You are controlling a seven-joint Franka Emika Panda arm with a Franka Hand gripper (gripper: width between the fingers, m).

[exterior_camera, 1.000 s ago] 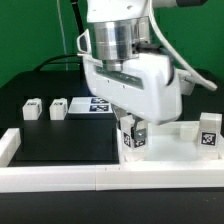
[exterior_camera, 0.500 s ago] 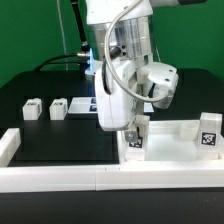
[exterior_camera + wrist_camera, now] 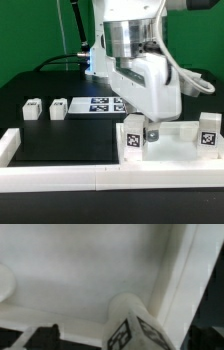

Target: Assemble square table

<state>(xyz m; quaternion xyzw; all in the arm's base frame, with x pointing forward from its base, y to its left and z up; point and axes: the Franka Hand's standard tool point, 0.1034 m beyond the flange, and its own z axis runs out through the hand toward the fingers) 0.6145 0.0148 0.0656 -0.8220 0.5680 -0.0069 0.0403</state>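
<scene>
The white square slab (image 3: 176, 143) lies at the front on the exterior view's right, against the front rail. One tagged white leg (image 3: 133, 141) stands upright on its corner on the exterior view's left. My gripper (image 3: 141, 134) is lowered over this leg with a finger on either side. In the wrist view the leg (image 3: 134, 328) rises between the dark fingers (image 3: 42, 338), with a gap on each side, above the slab's surface (image 3: 90, 269). The gripper (image 3: 124, 341) looks open. A second leg (image 3: 208, 135) stands on the slab's corner on the exterior view's right.
Two loose legs (image 3: 32, 110) (image 3: 57, 108) lie on the black table on the exterior view's left. The marker board (image 3: 101, 104) lies behind the arm. White border rails run along the front (image 3: 90, 178) and the left (image 3: 8, 148).
The hand has turned about its upright axis over the leg, one way and then back. The leg has stayed upright in the same corner of the slab.
</scene>
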